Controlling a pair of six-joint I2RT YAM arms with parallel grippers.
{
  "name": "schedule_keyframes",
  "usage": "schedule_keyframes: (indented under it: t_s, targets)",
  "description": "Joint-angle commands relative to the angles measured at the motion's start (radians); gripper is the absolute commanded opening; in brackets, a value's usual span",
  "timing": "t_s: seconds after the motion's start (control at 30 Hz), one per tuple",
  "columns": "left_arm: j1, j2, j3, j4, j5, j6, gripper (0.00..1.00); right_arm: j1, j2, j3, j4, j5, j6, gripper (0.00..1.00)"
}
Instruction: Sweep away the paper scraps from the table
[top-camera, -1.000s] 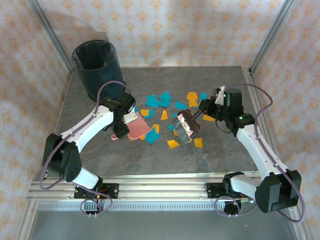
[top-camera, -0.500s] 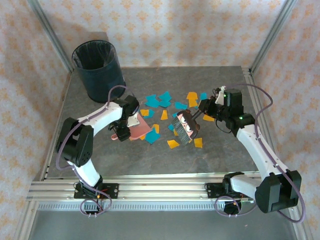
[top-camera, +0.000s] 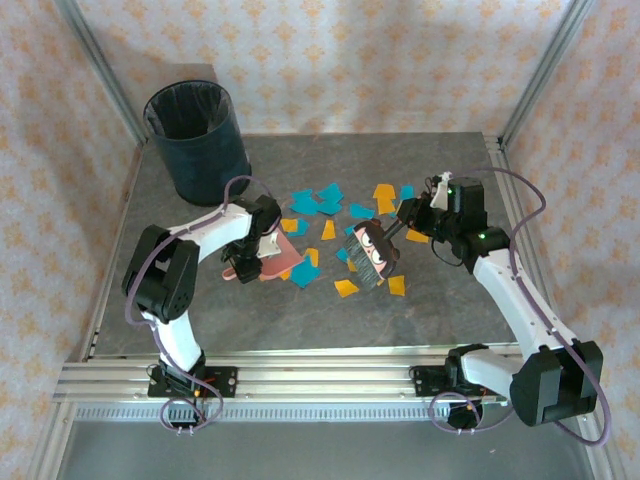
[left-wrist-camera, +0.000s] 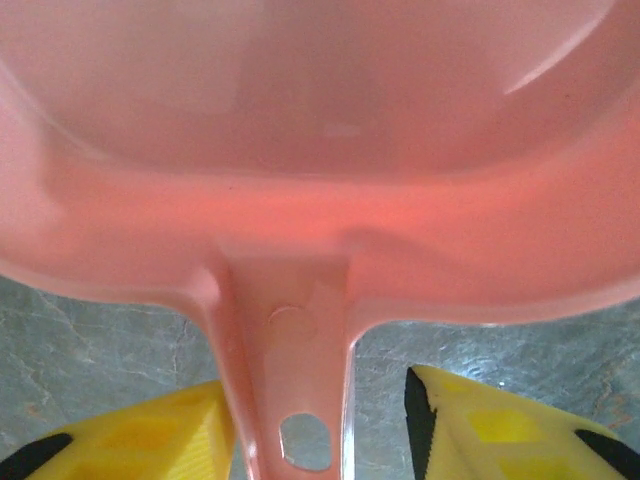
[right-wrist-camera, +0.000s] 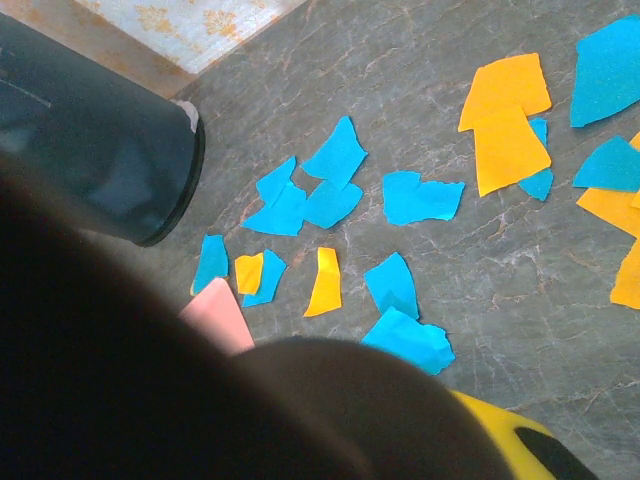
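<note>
Top external view: aluminium rails (top-camera: 330, 375) run along the near edge of the table (top-camera: 430, 315), and both arm bases are bolted to them. The tabletop is dark grey with a mottled, stone-like pattern.

Left of centre lies a pink dustpan (top-camera: 284, 260), its handle pointing toward the left edge. The left gripper (top-camera: 248, 250) is at that handle. In the left wrist view its yellow fingers (left-wrist-camera: 140, 435) straddle the handle, jaws partly apart. One finger is against the plastic and a gap shows at the other, so there is no firm hold.

Right of centre, the right gripper (top-camera: 405, 222) is clamped shut on the handle of a brush (top-camera: 370, 255) with a face printed on its head. The head is held above the table.

The paper scraps (top-camera: 316, 200), teal and orange, lie across the middle of the table. They reach from the dustpan's lip and around the brush head toward the far edge.

A dark blue round bin (top-camera: 195, 140) stands upright in the far left corner. Beyond it, cream walls (top-camera: 350, 60) with an orange motif enclose the table, with aluminium posts (top-camera: 95, 70) at the far corners.
</note>
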Motion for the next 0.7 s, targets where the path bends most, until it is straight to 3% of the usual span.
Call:
schedule_keyframes:
  t_s: [0.0, 0.17, 0.47, 0.67]
  targets:
    - [0.010, 0.019, 0.001, -0.013, 0.006, 0.010, 0.40, -0.006, -0.027, 0.008, 0.026, 0.007, 0.010, 0.00]
    - [0.010, 0.015, 0.018, -0.029, -0.006, 0.010, 0.25, -0.006, -0.029, 0.006, 0.026, 0.007, 0.009, 0.00]
    - [0.007, -0.089, 0.091, -0.126, -0.063, -0.002, 0.24, -0.006, -0.048, 0.002, 0.021, 0.044, 0.012, 0.00]
    - [-0.042, -0.108, 0.170, -0.160, 0.001, 0.014, 0.24, -0.009, -0.081, -0.017, 0.016, 0.105, 0.012, 0.00]
